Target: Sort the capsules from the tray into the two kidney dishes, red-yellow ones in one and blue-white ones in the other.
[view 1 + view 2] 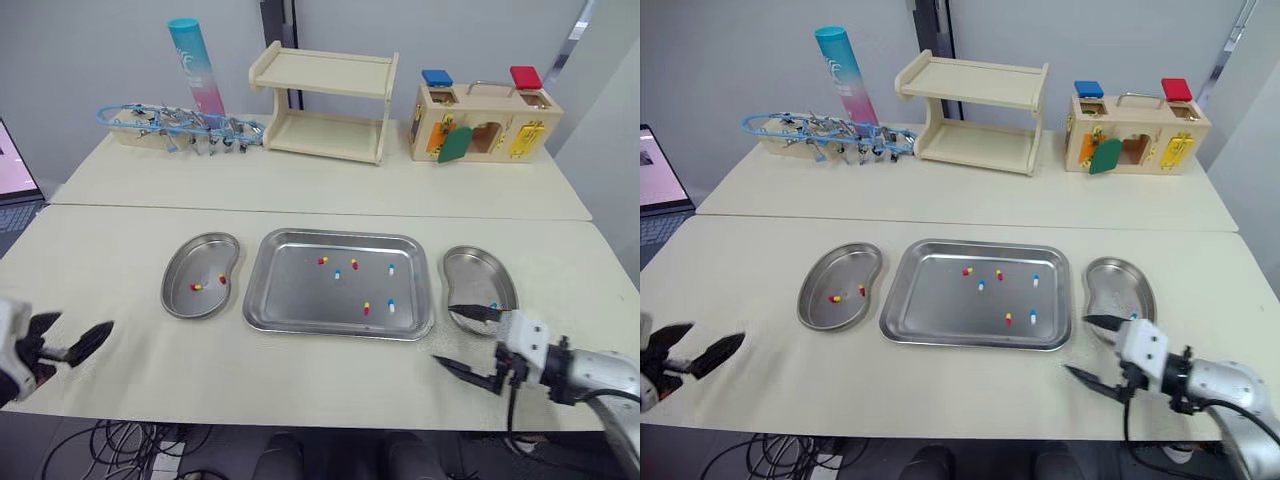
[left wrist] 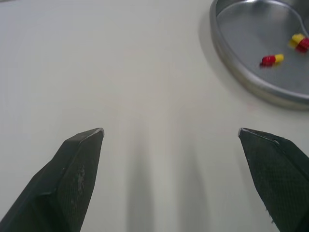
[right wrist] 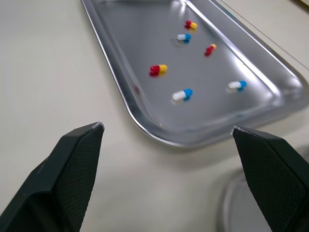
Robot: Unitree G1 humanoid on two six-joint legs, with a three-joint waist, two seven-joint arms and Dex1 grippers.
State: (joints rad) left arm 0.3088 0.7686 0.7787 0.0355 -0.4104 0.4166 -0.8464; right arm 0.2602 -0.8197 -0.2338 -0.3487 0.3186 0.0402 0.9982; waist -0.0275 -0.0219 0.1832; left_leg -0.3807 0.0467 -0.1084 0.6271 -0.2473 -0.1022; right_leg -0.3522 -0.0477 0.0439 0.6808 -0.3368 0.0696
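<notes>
Six two-coloured capsules [image 1: 354,264] lie in the rectangular steel tray [image 1: 300,300]. Two red-yellow capsules [image 1: 197,287] lie in the left steel kidney dish [image 1: 185,262]. The left gripper [image 1: 72,335] and the right gripper [image 1: 446,336] hover over the beige table [image 1: 300,385], fingers apart and empty.

Head stereo cams look down, share table [image 1: 120,280]; wrist cams close.
</notes>
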